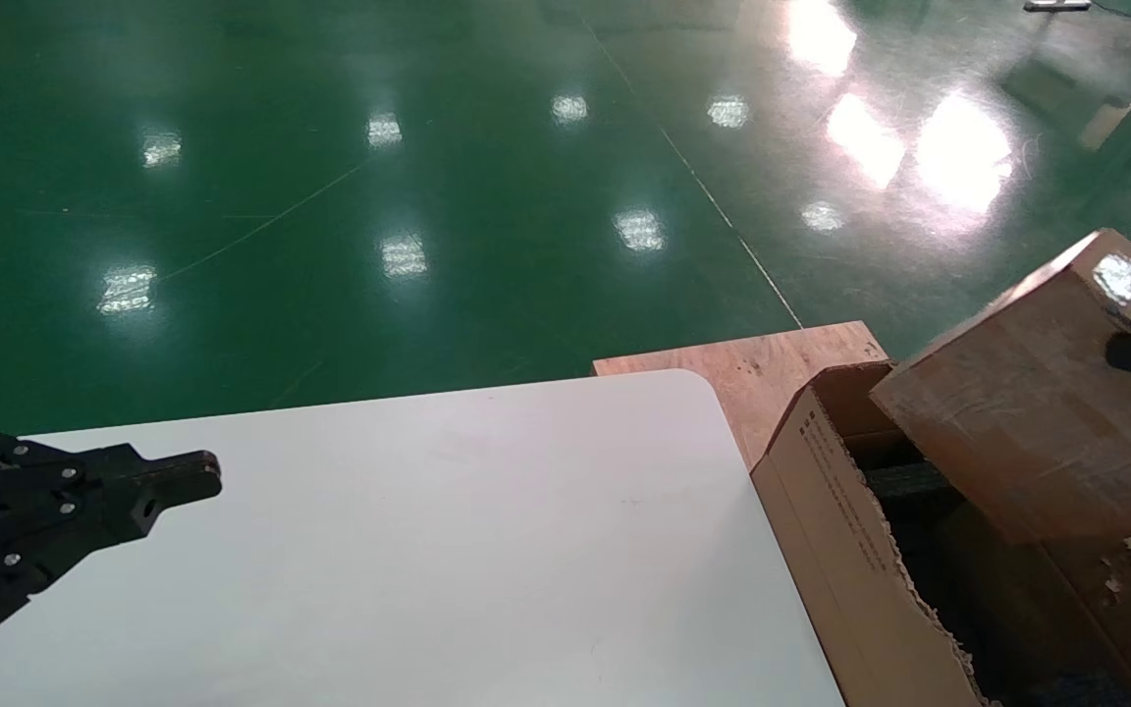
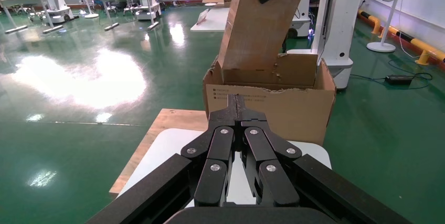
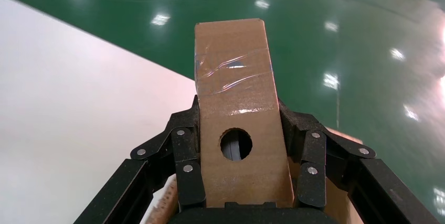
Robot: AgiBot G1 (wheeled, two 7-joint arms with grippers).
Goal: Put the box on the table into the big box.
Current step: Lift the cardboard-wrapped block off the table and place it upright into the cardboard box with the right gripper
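Right gripper (image 3: pixel 239 182): its fingers (image 3: pixel 186 174) are clenched on the box (image 3: pixel 239 108), one on each broad side, so the narrow face with the round hole stays free between them. This grip looks firm enough for carrying.

The box: it is not on the desk (image 1: pixel 428 550). It hangs tilted from the right fingers, with its lower end already past the rim of the big box (image 1: pixel 840 560). In the left wrist view the box (image 2: pixel 257 27) leans over the carton, the fingers pinching its upper end.

The big box: it stands below the right fingers, just beside the desk's rounded corner, on a plywood board (image 1: pixel 752 368). Its flaps are torn and open, with dark filling inside, so the opening is free to receive the load.

Why the tilt: I judge that the box is held at an angle so its lower end goes in first and clears the ragged edge.

Left gripper (image 1: pixel 163 486): its fingers (image 2: pixel 225 145) are pressed together on nothing. It is parked high over the desk, well apart from the carton, likely to leave room for the other arm.

Step in hand: lowering and release are not yet done.

Risk: the box may catch on the torn flap.
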